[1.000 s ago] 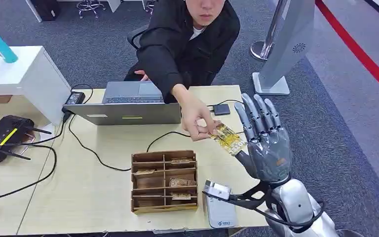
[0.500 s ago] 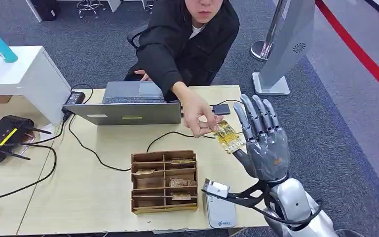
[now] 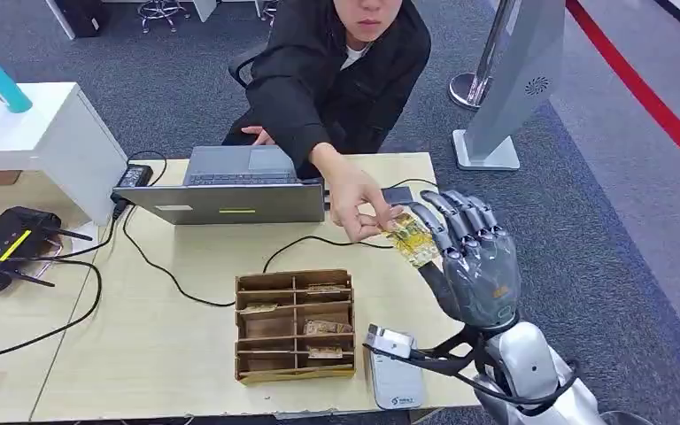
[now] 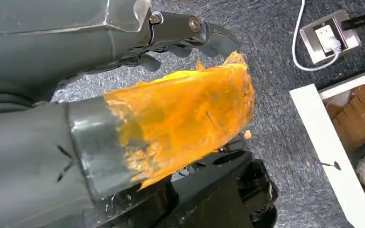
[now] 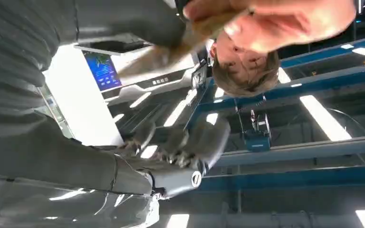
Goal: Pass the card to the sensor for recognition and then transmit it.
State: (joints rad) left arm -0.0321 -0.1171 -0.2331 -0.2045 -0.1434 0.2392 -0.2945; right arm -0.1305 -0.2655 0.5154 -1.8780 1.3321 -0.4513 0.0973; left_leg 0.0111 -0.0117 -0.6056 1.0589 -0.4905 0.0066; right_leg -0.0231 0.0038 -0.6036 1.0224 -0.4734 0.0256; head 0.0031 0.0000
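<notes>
Card (image 3: 410, 239) between person's hand (image 3: 351, 204) and right hand (image 3: 469, 257) fingers.

Looking like an office: grey carpet's running under a desk (image 3: 186, 292) carrying a laptop (image 3: 230, 186), cables and a router (image 3: 4, 243).

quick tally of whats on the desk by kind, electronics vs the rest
Electronics: 5 - laptop, router, power brick, small black box, white card reader
Wooden organizers: 1 - compartment tray
Cards held above the desk: 1 - card
Total: 7
</notes>
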